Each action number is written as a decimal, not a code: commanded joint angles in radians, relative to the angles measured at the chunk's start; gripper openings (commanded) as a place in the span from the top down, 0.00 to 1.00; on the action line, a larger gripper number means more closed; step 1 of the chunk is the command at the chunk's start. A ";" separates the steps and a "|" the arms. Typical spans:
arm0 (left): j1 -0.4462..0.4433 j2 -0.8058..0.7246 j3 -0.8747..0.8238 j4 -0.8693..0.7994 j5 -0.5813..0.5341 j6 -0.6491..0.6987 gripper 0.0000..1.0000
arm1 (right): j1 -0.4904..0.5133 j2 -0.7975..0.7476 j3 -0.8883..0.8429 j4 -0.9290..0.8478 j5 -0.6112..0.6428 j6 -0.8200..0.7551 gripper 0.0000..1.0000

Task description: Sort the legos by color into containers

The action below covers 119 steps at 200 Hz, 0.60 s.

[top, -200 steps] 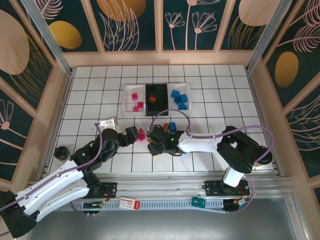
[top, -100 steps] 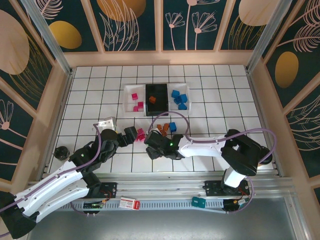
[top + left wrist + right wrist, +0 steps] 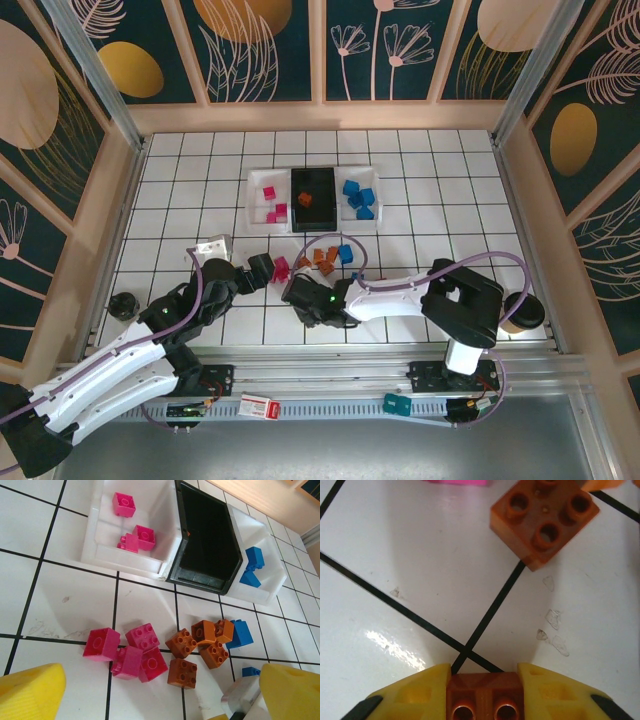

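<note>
- Clamping a held orange brick [image 3: 482, 700] between its yellow fingers [image 3: 420, 692], the right gripper [image 3: 484, 677] hangs low over the white tiled floor [image 3: 395, 580]. In the top view it sits at 6 o'clock of the loose pile [image 3: 300, 290].
- From the wrist view I cannot tell whether that brick rests on the tile or is just off it.
- At 1 o'clock of the held piece lies a second orange brick [image 3: 544, 522], four studs up and clear of the fingers. A strip of pink brick [image 3: 457, 481] shows at 11 o'clock.
- The left gripper [image 3: 160, 695] has its fingers spread wide and holds nothing. It is at 9 o'clock of the pile in the top view [image 3: 262, 268].
- The loose pile lies ahead of it: pink bricks [image 3: 142, 636] at 9 o'clock, orange bricks [image 3: 204, 630] in the middle, touching one another, and a blue brick [image 3: 240, 634] at 3 o'clock.
- The three trays stand side by side at 12 o'clock of the pile.
- The left white tray [image 3: 95, 535] holds three pink pieces [image 3: 145, 536].
- The black tray [image 3: 325, 180] holds one orange piece [image 3: 305, 199].
- The right white tray [image 3: 265, 587] holds blue pieces [image 3: 254, 557].
</note>
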 commanded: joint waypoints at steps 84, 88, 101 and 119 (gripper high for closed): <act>0.004 -0.008 -0.031 -0.012 -0.010 -0.046 0.01 | -0.316 -0.088 0.241 0.210 -0.090 -0.191 0.82; 0.003 -0.010 -0.031 -0.012 -0.008 -0.047 0.01 | -0.333 -0.072 0.262 0.210 -0.085 -0.188 0.82; 0.003 -0.013 -0.034 -0.013 -0.005 -0.051 0.01 | -0.381 -0.010 0.324 0.197 -0.051 -0.168 0.82; 0.003 -0.018 -0.042 -0.014 0.002 -0.055 0.01 | -0.436 0.083 0.416 0.160 -0.002 -0.140 0.81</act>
